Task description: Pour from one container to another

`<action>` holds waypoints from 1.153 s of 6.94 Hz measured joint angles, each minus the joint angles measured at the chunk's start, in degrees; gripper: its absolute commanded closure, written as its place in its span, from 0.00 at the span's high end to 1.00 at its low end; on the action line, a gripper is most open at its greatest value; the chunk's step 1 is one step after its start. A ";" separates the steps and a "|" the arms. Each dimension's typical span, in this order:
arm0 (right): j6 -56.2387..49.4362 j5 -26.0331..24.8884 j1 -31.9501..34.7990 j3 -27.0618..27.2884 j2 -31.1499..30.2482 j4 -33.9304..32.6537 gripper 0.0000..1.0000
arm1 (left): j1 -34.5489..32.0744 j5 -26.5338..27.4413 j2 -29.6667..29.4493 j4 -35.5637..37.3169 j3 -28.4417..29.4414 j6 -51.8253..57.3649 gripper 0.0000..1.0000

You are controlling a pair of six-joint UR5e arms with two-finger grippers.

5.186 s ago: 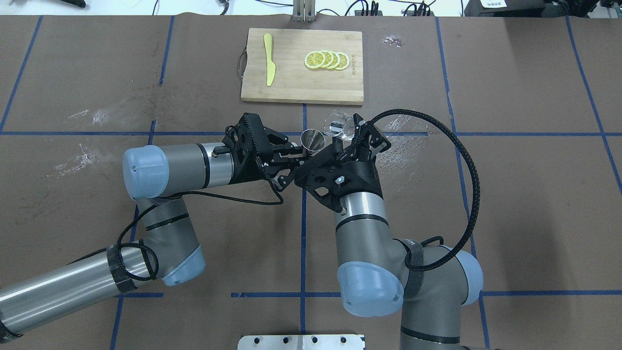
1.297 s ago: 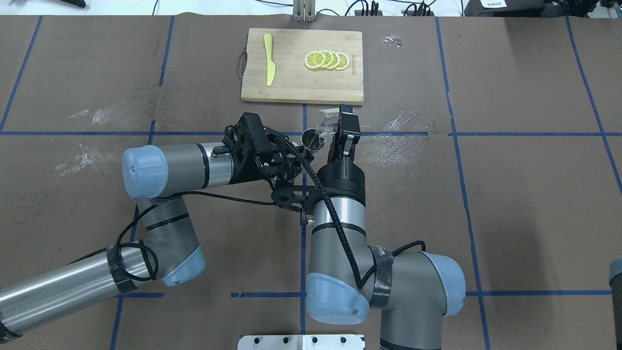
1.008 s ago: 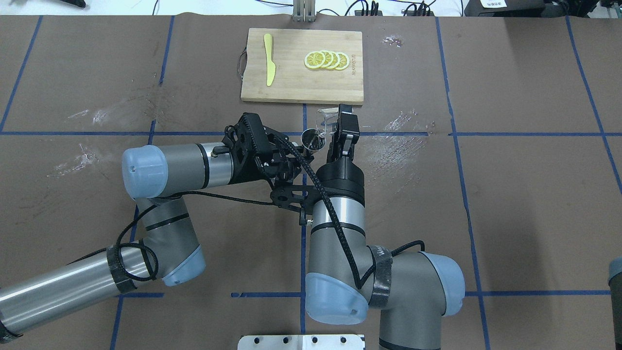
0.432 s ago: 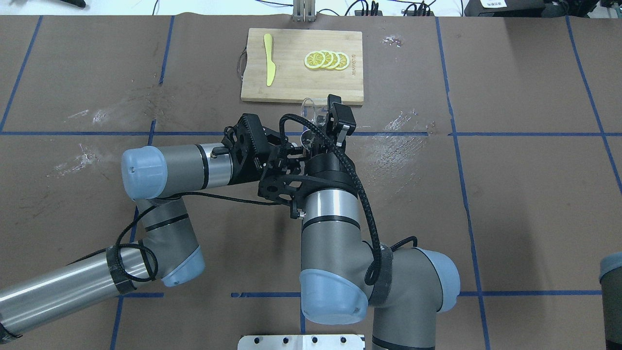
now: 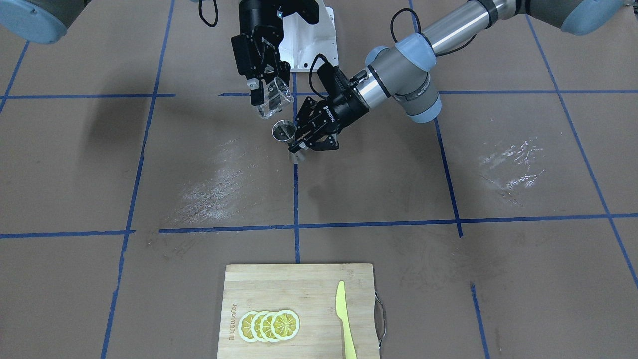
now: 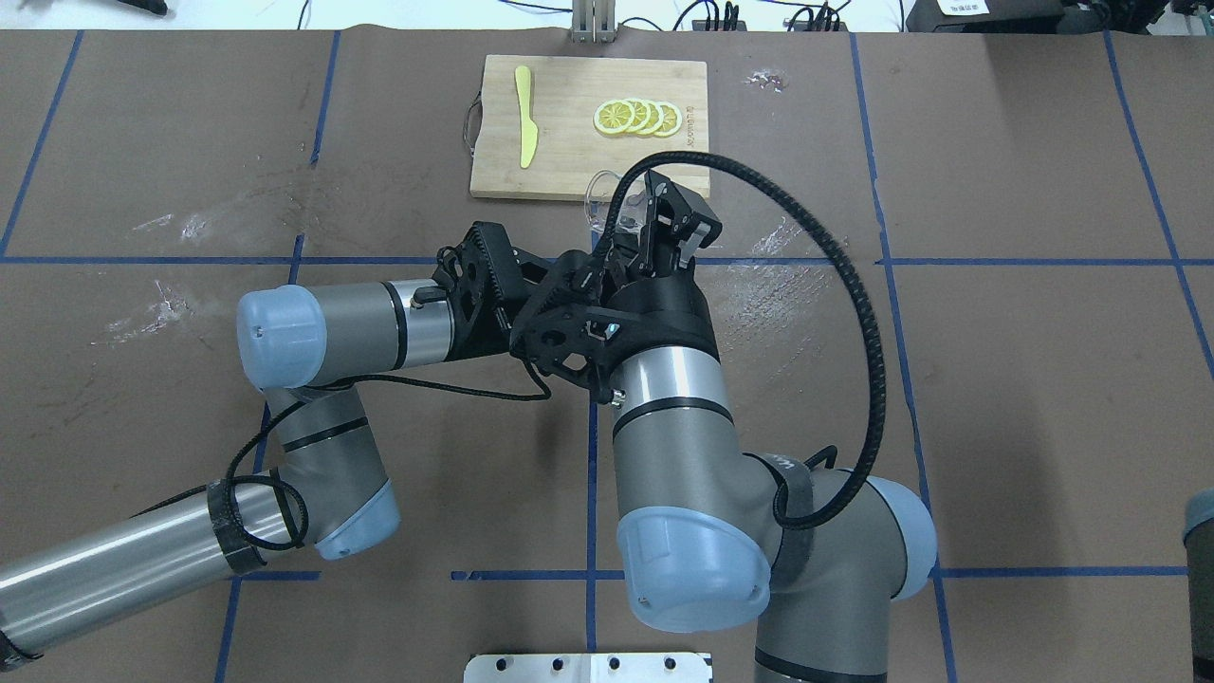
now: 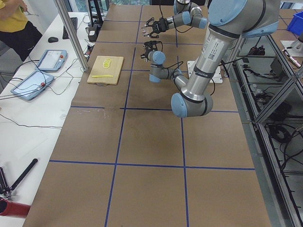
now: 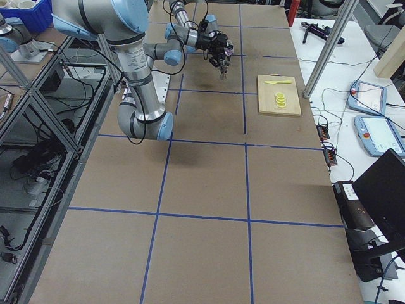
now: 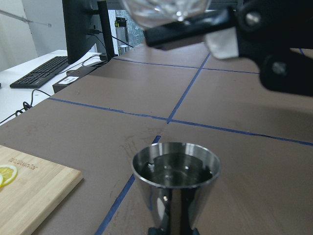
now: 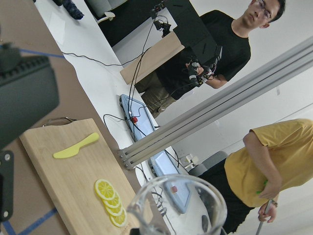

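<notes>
Above the table (image 5: 448, 169), right gripper (image 5: 269, 93) clamped on tilted clear cup (image 5: 277, 101), left gripper (image 5: 297, 145) clamped on metal jigger (image 5: 284, 133) below: centre lip over mouth, tilt slowly.

Cup (image 5: 274, 97): clear. R gripper (image 5: 266, 95): black. Jigger (image 5: 283, 133): silver-grey. L gripper (image 5: 298, 145): black. Beyond grippers: tan wood board (image 5: 299, 284), yellow knife (image 5: 343, 319), yellow lemon slices (image 5: 269, 325). Table (image 5: 448, 259): brown w/ blue grid lines.

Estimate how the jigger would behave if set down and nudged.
The jigger is polished metal, so probably stiff and slippery in the left gripper. Its narrow waist under a wide rim suggests it tips easily. Liquid seems to be inside, so tipping would likely spill.
</notes>
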 measured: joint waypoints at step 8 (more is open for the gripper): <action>45.41 13.34 4.86 8.45 -15.79 1.70 0.00 | 0.26 0.00 0.27 -0.17 -0.55 0.00 0.00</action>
